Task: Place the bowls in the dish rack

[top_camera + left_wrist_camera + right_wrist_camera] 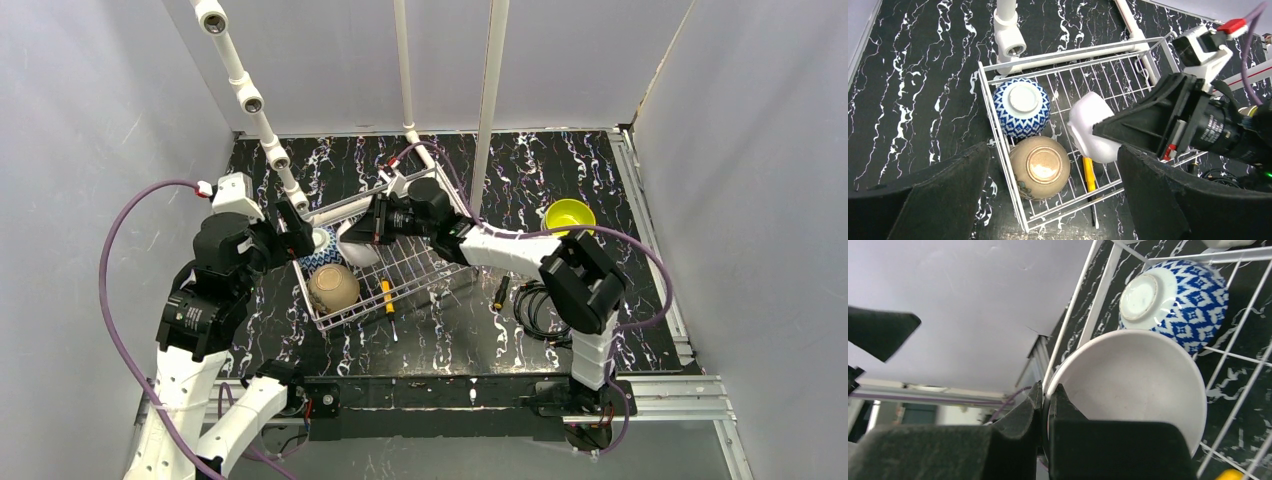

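Bowls in the dish rack [420, 265] lie mouth down, likely so they drain and sit steady on the wire grid. The tan bowl [1040, 167] fills the rack's near left corner, and the blue-white bowl [1022, 107] sits just beyond it against the same side wall. A yellow-handled tool [1088, 172] lies on the table under the grid beside the tan one.

The white bowl [1093, 127] hangs above the middle of the rack, tipped on its side. The right gripper [1045, 395] has its fingers pinched together on the rim, one inside and one outside. That edge hold suits turning the bowl over and lowering it beside the other two. The right arm reaches in from the right, elbow bent, forearm angled across the rack's far corner.

The left gripper [292, 232] hovers at the rack's left edge with its fingers spread wide and nothing between them. The left arm is folded high over its base.

Farther off, the yellow-green bowl [569, 215] stands mouth up on the table, well apart from the rack, waiting its turn.
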